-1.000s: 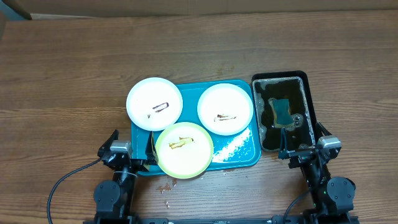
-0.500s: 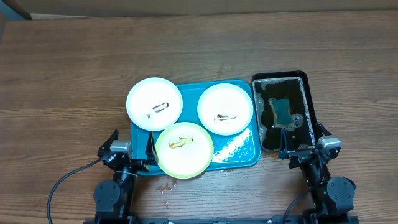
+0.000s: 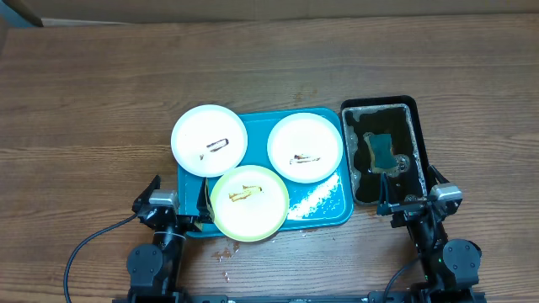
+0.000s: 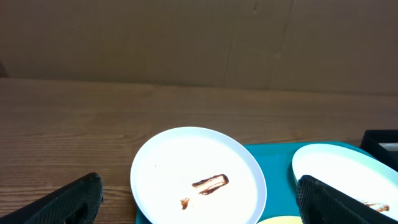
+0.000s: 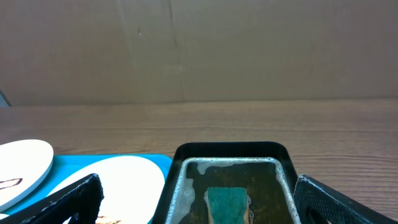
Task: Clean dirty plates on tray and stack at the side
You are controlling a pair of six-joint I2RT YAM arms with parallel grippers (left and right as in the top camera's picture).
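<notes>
Three plates lie on the teal tray [image 3: 330,210]. One white plate [image 3: 209,140] with a brown smear overhangs the tray's back left corner. The other white plate [image 3: 305,146], also smeared, sits at the back right. The yellow-green plate [image 3: 249,202] overhangs the front edge. My left gripper [image 3: 175,202] is open at the tray's front left, and in its wrist view the left white plate [image 4: 186,162] lies just ahead of the wide-apart jaws. At the front right my right gripper [image 3: 413,200] is open and empty, facing the black tray [image 5: 227,149].
The black tray [image 3: 413,105] beside the teal tray holds brown foamy water and a teal sponge [image 3: 383,150]. Light glares off the teal tray's front right. Small crumbs [image 3: 223,252] dot the table near its front edge. A cardboard wall [image 4: 199,37] stands behind.
</notes>
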